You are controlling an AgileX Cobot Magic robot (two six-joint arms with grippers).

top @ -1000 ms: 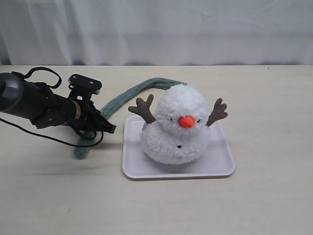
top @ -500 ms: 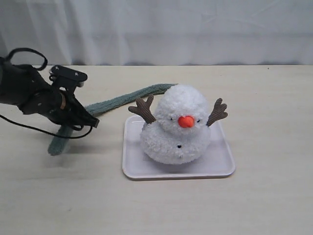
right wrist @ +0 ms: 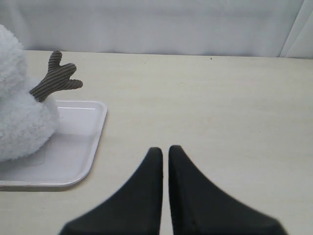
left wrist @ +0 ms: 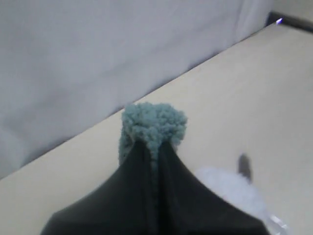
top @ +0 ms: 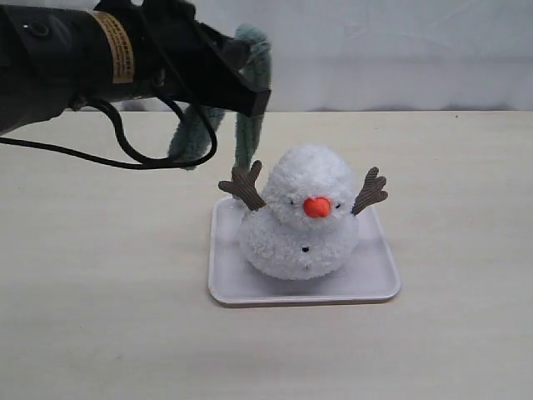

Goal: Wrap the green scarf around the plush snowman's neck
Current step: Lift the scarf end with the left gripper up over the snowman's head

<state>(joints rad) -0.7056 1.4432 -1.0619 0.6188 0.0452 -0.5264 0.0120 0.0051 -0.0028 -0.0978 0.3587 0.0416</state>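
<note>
Green scarf (top: 248, 137) is hanging in the upper left of the exterior frame, pinched by the left gripper (top: 256, 102) well above the table (top: 100, 292); it is draping over the claw in two strands, one dropping straight down to just above the near twig arm (top: 243, 185), the other trailing lower left behind a looping black cable (top: 141, 158); whether the strand is touching that twig arm I cannot tell. In the left wrist view the black fingers are pressing together on a fuzzy tuft of the scarf (left wrist: 153, 122), which is bulging out past the left gripper's (left wrist: 151, 145) tips.

Plush snowman (top: 300, 221) is sitting upright at the frame's centre on a white tray (top: 300, 300), its orange carrot nose (top: 316, 207) facing the camera; the scarf is hanging beside its head, up and to the left, and is not lying around the snowman's neck (top: 251, 215).

In the right wrist view the right gripper (right wrist: 163, 150) is hovering over bare table with its claw pressed together on nothing, the tray (right wrist: 78, 142) and snowman (right wrist: 14, 112) sitting at that frame's left edge.
</note>
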